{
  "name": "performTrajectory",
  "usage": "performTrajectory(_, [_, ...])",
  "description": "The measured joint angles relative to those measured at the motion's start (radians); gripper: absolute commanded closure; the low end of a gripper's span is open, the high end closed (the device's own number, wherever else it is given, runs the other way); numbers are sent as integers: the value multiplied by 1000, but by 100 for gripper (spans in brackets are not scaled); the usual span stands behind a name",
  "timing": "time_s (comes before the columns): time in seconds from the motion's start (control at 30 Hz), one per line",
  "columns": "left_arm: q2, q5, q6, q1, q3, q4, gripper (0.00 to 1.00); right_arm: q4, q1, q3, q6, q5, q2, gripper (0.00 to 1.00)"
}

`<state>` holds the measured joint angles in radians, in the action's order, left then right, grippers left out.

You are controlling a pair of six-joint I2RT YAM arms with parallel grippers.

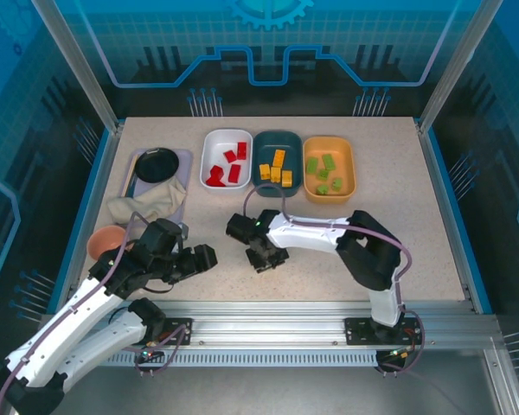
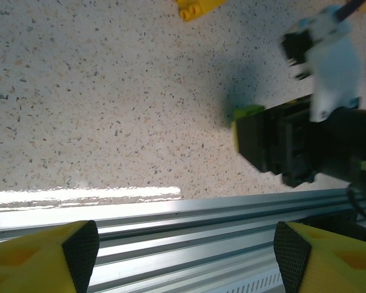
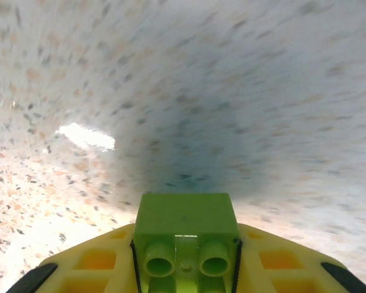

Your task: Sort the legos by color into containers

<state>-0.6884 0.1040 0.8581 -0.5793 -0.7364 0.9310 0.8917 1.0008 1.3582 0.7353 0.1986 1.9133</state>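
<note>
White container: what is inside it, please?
Several red legos lie inside the white container, with no other colour. They lie spread out, and the floor between them can be seen.

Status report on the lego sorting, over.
Left gripper open, empty. Right gripper shut on green lego. One yellow lego loose nearby. Way to orange tub looks clear.

Speckled table (image 1: 415,225) bears three containers (image 1: 265,149), a tray (image 1: 184,162), perhaps a cup (image 1: 106,242).
</note>
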Motion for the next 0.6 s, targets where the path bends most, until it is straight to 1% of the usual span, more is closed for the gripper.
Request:
performTrajectory(0.1, [-47, 1, 0, 0, -4, -27, 21, 25, -113, 12, -47, 35, -91, 71])
performTrajectory(0.17, [-93, 2, 0, 0, -16, -54, 21, 37, -223, 45, -91, 58, -138, 72])
performTrajectory(0.3, [-193, 2, 0, 0, -68, -113, 21, 39, -429, 127, -183, 89, -158, 72])
performTrajectory(0.4, [-271, 2, -1, 0, -123, -163, 21, 55, -549, 209, -240, 95, -130, 72])
performTrajectory(0.47, [-323, 2, -3, 0, -158, -196, 20, 62, -613, 290, -267, 103, -83, 72])
performTrajectory(0.6, [-424, 2, -7, 0, -222, -254, 20, 74, -687, 454, -296, 134, 55, 72])
